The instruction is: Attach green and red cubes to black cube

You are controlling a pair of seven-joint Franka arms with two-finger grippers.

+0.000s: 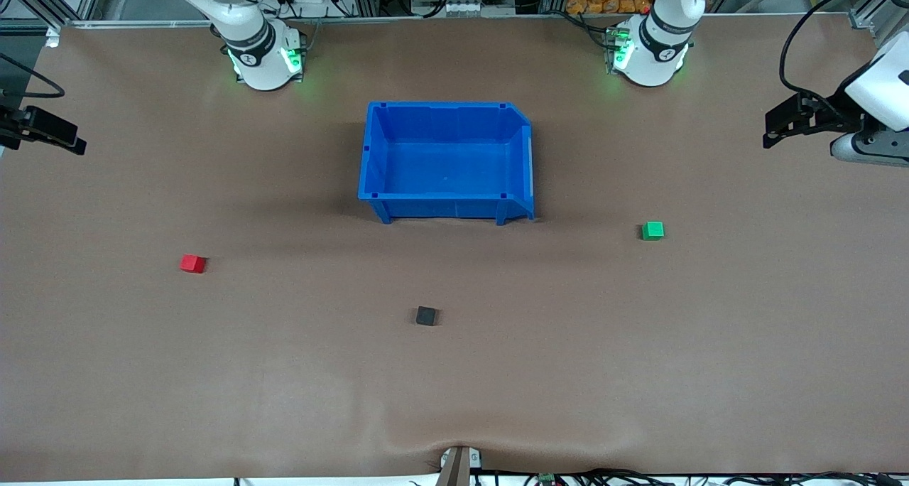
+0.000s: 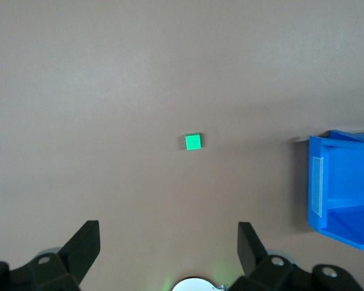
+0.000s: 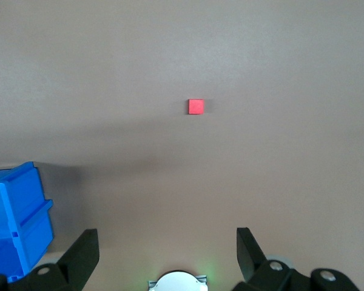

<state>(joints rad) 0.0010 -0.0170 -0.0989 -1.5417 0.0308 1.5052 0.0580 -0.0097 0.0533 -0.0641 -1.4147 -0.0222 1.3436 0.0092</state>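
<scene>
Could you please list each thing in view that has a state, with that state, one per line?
green cube: alone on the table, toward the left arm's end, unattached.
red cube: alone on the table, toward the right arm's end, unattached.
black cube: alone, nearest the front camera, nothing attached.
blue bin: upright, empty.
left gripper: open, empty, high over the green cube.
right gripper: open, empty, high over the red cube.

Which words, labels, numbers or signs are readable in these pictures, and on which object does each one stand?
No text can be read in any view.
green cube, red cube, black cube: plain faces, no marking.
blue bin: a pale strip on one end wall, nothing legible on it.
Round marks on the arm bases: too small to read.
</scene>
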